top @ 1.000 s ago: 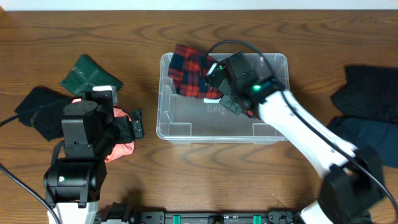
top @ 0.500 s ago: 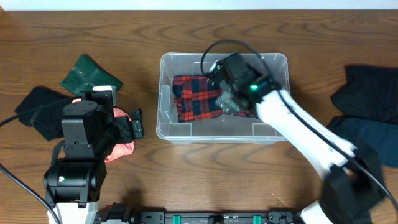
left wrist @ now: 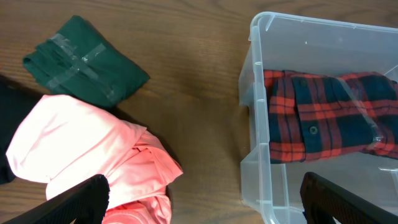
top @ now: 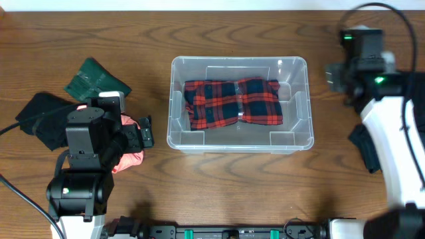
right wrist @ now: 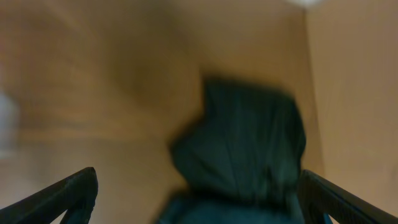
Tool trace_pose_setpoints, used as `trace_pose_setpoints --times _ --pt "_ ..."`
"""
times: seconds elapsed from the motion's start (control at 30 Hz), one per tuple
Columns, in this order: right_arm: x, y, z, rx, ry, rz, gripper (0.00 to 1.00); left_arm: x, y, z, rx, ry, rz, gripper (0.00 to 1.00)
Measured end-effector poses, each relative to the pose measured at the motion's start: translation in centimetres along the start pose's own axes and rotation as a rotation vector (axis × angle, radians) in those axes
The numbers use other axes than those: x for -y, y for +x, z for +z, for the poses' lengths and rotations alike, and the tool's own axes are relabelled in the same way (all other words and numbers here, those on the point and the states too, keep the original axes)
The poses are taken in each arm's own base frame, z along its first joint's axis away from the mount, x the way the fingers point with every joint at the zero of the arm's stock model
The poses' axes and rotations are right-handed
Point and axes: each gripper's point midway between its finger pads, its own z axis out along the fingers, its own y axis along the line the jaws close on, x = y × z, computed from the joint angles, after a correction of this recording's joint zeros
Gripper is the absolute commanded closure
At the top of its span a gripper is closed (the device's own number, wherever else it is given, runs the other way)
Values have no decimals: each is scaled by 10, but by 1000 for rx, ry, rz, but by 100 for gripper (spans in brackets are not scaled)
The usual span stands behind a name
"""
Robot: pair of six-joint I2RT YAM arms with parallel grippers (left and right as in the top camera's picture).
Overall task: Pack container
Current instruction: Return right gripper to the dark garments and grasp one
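Note:
The clear container (top: 174, 106) stands mid-table with a folded red plaid shirt (top: 232, 103) lying flat on its base. From the left wrist, the container's rim (left wrist: 255, 93) and the shirt (left wrist: 323, 118) sit at the right. My left gripper (top: 143, 133) is open, left of the container, over a pink garment (left wrist: 81, 149); nothing is between its fingers (left wrist: 205, 202). Beyond the container's right side, my right gripper (top: 337, 74) is open and empty. It hangs above a dark garment (right wrist: 249, 143), blurred in the right wrist view.
A green folded garment (top: 96, 79) and a black one (top: 40, 116) lie at the far left, by the pink garment (top: 129, 156). A dark garment (top: 366, 149) shows partly under the right arm at the table's right side.
The right gripper opened and let go of the plaid shirt, which now lies flat in the container. It then swung out to the right. The left arm has not moved.

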Motion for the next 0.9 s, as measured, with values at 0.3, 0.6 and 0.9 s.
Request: trace_pose_setpoints --times 0.3,0.6,0.9 --pt "31 92 108 -378 27 85 1 0 0 0 -1 0 0 2" --pt "21 119 143 -473 11 76 1 0 1 0 -3 0 0 2" --pt "18 118 157 -461 11 33 1 0 1 0 -4 -1 0 2"
